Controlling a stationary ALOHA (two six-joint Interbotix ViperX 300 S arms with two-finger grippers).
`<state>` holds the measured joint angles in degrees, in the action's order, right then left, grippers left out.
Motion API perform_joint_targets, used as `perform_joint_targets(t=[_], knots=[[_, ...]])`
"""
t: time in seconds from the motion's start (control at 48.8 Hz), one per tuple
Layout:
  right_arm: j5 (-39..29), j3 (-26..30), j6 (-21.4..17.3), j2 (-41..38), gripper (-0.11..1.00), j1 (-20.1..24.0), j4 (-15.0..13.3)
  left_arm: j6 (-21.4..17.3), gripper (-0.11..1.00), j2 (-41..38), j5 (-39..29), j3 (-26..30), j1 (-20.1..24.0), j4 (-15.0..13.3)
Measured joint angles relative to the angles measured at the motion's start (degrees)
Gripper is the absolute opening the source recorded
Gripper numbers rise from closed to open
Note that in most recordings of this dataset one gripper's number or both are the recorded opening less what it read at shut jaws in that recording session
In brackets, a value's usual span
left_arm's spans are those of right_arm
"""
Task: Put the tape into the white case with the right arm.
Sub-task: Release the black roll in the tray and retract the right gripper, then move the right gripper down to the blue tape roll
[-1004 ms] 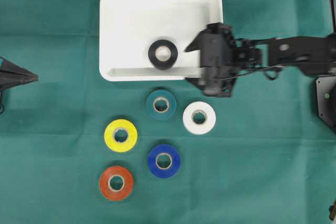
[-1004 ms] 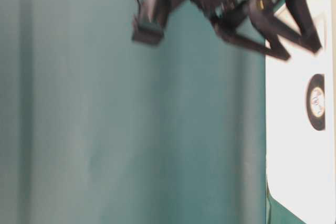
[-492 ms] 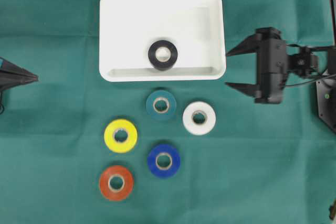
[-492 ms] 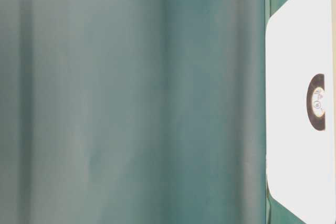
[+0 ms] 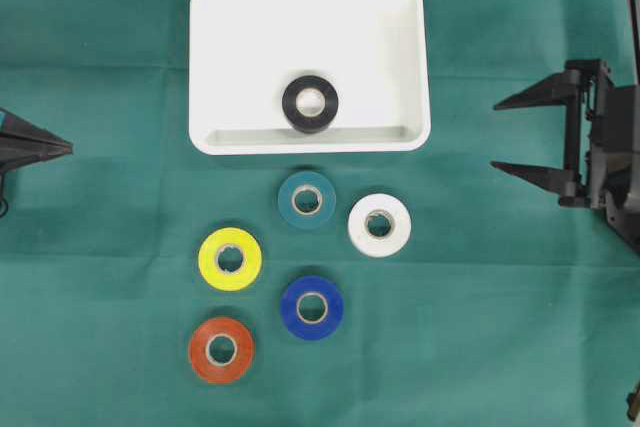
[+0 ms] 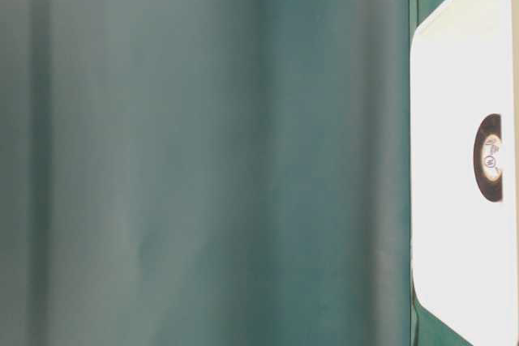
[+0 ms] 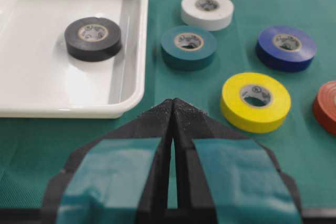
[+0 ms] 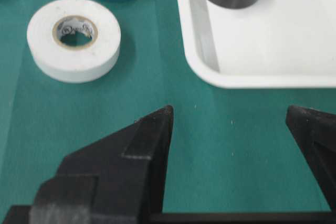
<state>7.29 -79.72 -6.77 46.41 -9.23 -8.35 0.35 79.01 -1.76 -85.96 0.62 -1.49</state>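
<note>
Green cloth (image 5: 500,347) covers the whole table in the overhead view.

White case (image 5: 240,27) sits upper centre of the overhead frame, long side horizontal. One thing in it: black tape (image 5: 310,104), lying flat, low in the case near the bottom wall, slightly right of middle. Rest of the case floor is bare. Table-level view shows the same case at the right edge with the black roll inside; everything else there is blurred green.

Right arm (image 5: 610,147) is at the right edge of the overhead frame, well apart from the case. Right gripper (image 5: 510,134) points left, jaws spread wide, nothing between them. Right wrist view confirms it: only cloth in the gap, case corner and black roll ahead upper right, white roll upper left.

Left gripper (image 5: 55,148) is at the left edge, mid height, fingers pressed together to a point, holding nothing. Left wrist view shows the teal-patched fingers (image 7: 136,140) meeting at the tips.

Tape count: six rolls, one per colour. One in the case (black), five loose on the cloth below it, all flat, none touching:
- teal tape (image 5: 307,200), just below the case
- white tape (image 5: 379,224), right of teal
- yellow tape (image 5: 230,259), lower left of teal
- blue tape (image 5: 312,307), below teal
- red tape (image 5: 221,349), lowest, left
</note>
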Motion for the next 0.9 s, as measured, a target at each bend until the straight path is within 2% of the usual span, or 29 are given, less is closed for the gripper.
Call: perform_joint_targets(t=[0.246, 0.737, 0.901], knots=[[-1.1, -1.8, -0.1, 2.6, 0.63, 1.4, 0.1, 0.1, 0.00, 0.0, 0.0, 0.0, 0.0, -0.1], [-1.4, -3.3, 0.0, 2.8, 0.63, 17.0, -0.1, 0.3, 0.00, 0.0, 0.0, 0.1, 0.0, 0.0], [-1.5, -3.7, -0.1, 2.8, 0.63, 19.1, -0.1, 0.3, 0.00, 0.0, 0.0, 0.0, 0.1, 0.0]])
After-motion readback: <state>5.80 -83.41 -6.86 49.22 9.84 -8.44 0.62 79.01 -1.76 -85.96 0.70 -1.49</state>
